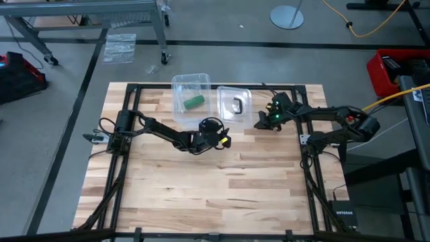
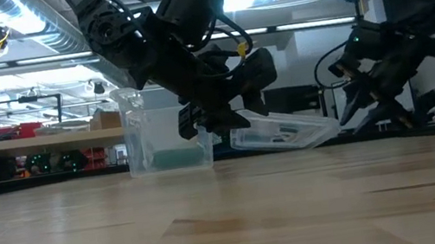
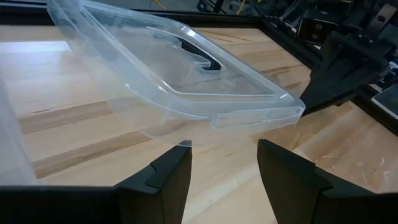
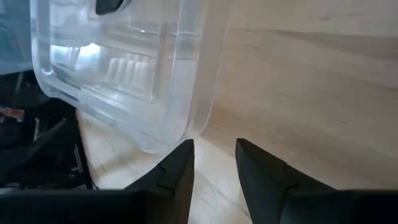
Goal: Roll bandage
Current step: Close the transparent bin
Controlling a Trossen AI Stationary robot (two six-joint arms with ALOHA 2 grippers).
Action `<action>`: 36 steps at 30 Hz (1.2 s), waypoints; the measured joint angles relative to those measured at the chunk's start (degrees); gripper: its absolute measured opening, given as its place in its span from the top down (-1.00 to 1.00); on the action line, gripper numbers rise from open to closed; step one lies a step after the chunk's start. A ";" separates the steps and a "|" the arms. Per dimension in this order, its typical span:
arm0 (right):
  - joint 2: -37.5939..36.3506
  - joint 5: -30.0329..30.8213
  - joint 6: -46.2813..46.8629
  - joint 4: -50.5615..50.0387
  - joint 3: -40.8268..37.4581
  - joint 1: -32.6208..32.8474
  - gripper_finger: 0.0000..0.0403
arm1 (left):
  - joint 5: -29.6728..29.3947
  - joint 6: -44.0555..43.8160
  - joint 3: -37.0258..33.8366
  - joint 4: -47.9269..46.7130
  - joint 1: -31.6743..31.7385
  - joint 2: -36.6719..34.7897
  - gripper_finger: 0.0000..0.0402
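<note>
1. Green and stubby, the bandage (image 1: 195, 102) is lying in the high view as a small cylinder inside the clear box (image 1: 180, 84), in the upper middle of the frame. The lid (image 1: 245, 96) with its black handle (image 1: 236, 105) is sitting just right of the box. The left gripper (image 1: 224, 140) is hovering below the box and lid, empty. The right gripper (image 1: 262, 122) is hanging at the lid's right edge; whether it is touching the lid I cannot tell.

2. In the low view, the box (image 2: 136, 130) is standing at centre left, a dim greenish shape low inside it, probably the bandage (image 2: 172, 158). The lid (image 2: 285, 135) is lying tilted to its right. The left gripper (image 2: 216, 122) is hanging in front of both.

3. In the left wrist view, its fingers (image 3: 165, 177) are standing part open with nothing between them, and the tilted lid (image 3: 186, 68) is lying just ahead.

4. In the right wrist view, that gripper's fingers (image 4: 177, 168) are standing a little apart, holding nothing, just beside the lid's (image 4: 124, 68) rounded corner.

5. Judging by this, the bandage is looking already rolled and stowed, so the closing step is seeming to be in hand. The next move is probably calling for a grip on the lid's edge or handle, a lift, and squaring it over the box.
</note>
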 joint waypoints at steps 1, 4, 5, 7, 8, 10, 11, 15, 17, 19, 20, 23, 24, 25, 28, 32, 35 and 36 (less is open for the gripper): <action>0.01 -0.01 0.52 1.47 -0.57 0.00 0.39 | 0.00 0.00 0.00 0.00 0.00 0.00 0.13; 0.02 -0.05 2.44 6.18 -2.11 0.00 0.39 | 0.00 -0.03 0.00 0.00 0.00 0.00 0.13; 0.02 -0.06 3.21 7.48 -2.45 0.00 0.39 | 0.00 -0.07 0.00 0.00 0.00 0.00 0.13; 0.02 -0.12 4.31 9.71 -3.03 0.00 0.39 | 0.00 -0.09 0.00 0.02 0.00 0.00 0.13; 0.02 -0.10 4.51 10.14 -3.03 0.00 0.39 | 0.00 -0.09 0.00 0.00 0.00 0.00 0.13; 0.02 -0.08 4.58 10.99 -3.03 0.00 0.39 | 0.00 -0.09 0.00 0.00 0.00 0.00 0.13; 0.02 -0.04 4.58 11.33 -3.03 0.00 0.39 | 0.00 -0.09 0.00 0.02 0.00 0.00 0.13; 0.02 0.45 4.67 12.76 -3.03 0.00 0.39 | 0.00 -0.11 0.00 0.00 0.00 0.00 0.13; 0.02 1.55 4.69 12.83 -3.01 0.00 0.39 | 0.00 -0.11 0.00 0.01 0.01 0.00 0.13; 0.04 2.74 4.68 12.85 -3.01 0.00 0.39 | 0.02 -0.11 0.00 0.00 0.15 0.00 0.13; 0.04 3.28 4.69 12.84 -3.01 0.00 0.39 | 0.08 -0.11 0.00 0.02 0.23 0.00 0.13; 0.07 4.72 4.68 13.38 -3.01 0.00 0.39 | 0.15 -0.12 0.01 0.01 0.56 0.00 0.13; 0.07 4.87 4.71 14.09 -3.01 0.00 0.39 | 0.15 -0.12 0.01 0.02 0.63 0.00 0.13; 0.07 5.04 4.99 15.15 -3.01 0.00 0.39 | 0.15 -0.11 0.02 0.02 0.73 0.00 0.13; 0.07 5.18 7.75 18.84 -3.01 0.00 0.39 | 0.11 -0.13 0.02 0.00 0.96 0.00 0.13; 0.07 6.15 9.68 20.93 -2.98 0.00 0.39 | 0.03 -0.13 0.01 0.00 0.97 0.00 0.13; 0.07 6.13 9.74 21.40 -2.98 0.02 0.39 | 0.04 -0.13 0.02 0.00 0.96 0.00 0.13; 0.07 6.13 9.85 21.47 -2.98 0.02 0.39 | 0.03 -0.13 0.02 0.00 0.96 0.00 0.13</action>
